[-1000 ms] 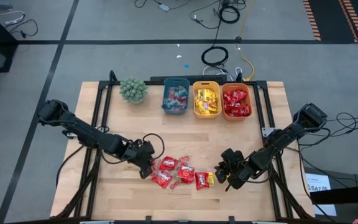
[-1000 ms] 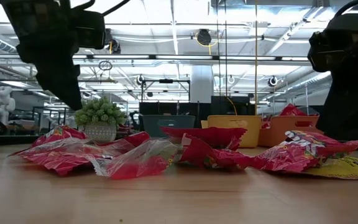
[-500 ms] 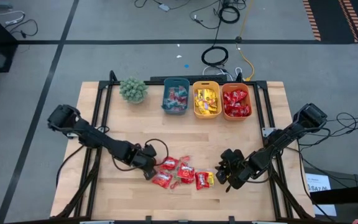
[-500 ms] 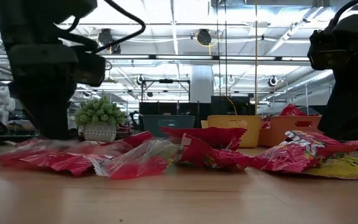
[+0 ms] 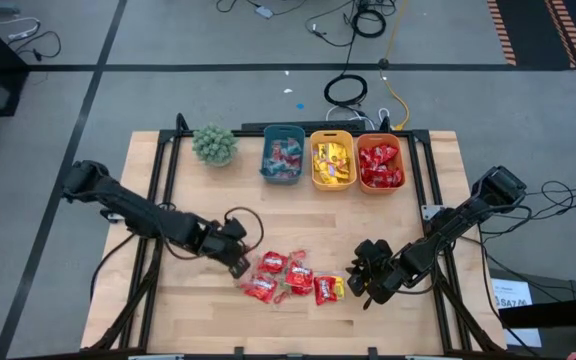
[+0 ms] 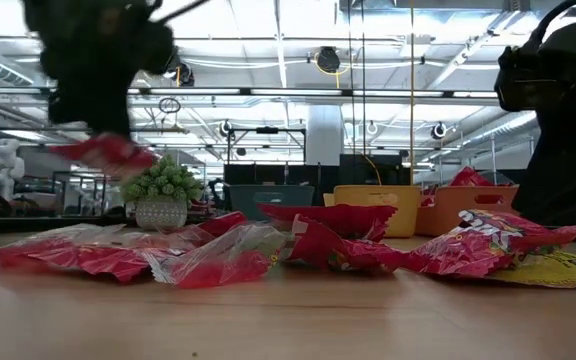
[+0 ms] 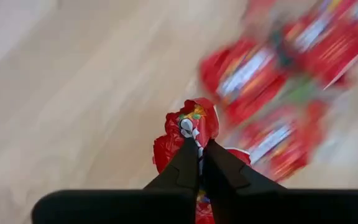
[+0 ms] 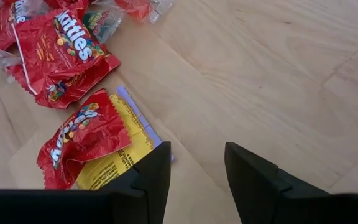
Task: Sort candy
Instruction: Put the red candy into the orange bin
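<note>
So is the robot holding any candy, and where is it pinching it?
Yes. The left gripper has its fingers shut on a red candy packet, pinching its crumpled edge. The right gripper is open and holds nothing.

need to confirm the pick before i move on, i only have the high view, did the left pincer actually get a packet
Observer: Yes. In the left wrist view the left pincer is shut on a red candy packet.
Operator: is it off the table
Observer: Yes. In the low view that packet hangs above the pile of red packets on the table.
Operator: and the right pincer
Observer: The right pincer is open and empty, hovering beside a yellow packet that lies partly under a red Skittles packet.
</note>
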Tool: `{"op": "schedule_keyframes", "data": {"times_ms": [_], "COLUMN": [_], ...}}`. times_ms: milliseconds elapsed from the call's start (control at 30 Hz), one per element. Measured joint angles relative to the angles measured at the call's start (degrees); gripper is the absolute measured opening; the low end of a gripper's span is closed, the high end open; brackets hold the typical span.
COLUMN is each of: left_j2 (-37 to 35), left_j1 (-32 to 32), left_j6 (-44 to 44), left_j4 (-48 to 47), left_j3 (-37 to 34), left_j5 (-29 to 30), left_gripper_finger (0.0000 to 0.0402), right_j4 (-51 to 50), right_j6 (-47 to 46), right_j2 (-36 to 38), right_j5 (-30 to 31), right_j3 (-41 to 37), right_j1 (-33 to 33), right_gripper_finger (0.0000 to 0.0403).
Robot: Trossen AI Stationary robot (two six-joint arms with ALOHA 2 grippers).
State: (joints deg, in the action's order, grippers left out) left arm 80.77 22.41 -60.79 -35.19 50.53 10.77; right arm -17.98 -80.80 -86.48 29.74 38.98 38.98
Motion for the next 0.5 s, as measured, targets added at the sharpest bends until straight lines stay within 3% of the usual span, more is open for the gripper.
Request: {"op": "schedule_keyframes", "data": {"times_ms": [100, 233, 367, 500], "left_j2": [-2.01, -1.62, 4.16, 14.42], "left_j1": [-3.12, -10.94, -22.48, -31.8], "left_j6": [3.55, 15.75, 29.8, 43.21], "left_j4": [0.01, 0.67, 5.86, 10.94], "left_j3": [1.91, 5.73, 10.66, 21.3], "left_j5": [1.09, 0.22, -7.17, -16.03], "left_gripper_finger": [0.0017, 0.0016, 0.0015, 0.0015], "right_j4": [-0.04, -0.15, -0.24, 0.03], "right_j6": [2.52, 4.14, 4.63, 3.3], "right_j2": [0.0, 0.0, 0.0, 0.0], "right_j5": [0.26, 0.5, 0.52, 0.58], "right_j3": [0.0, 0.0, 0.0, 0.0], "right_j1": [-0.02, -0.04, -0.04, -0.04], "right_gripper_finger": [0.0141, 0.0141, 0.0141, 0.0141]}}
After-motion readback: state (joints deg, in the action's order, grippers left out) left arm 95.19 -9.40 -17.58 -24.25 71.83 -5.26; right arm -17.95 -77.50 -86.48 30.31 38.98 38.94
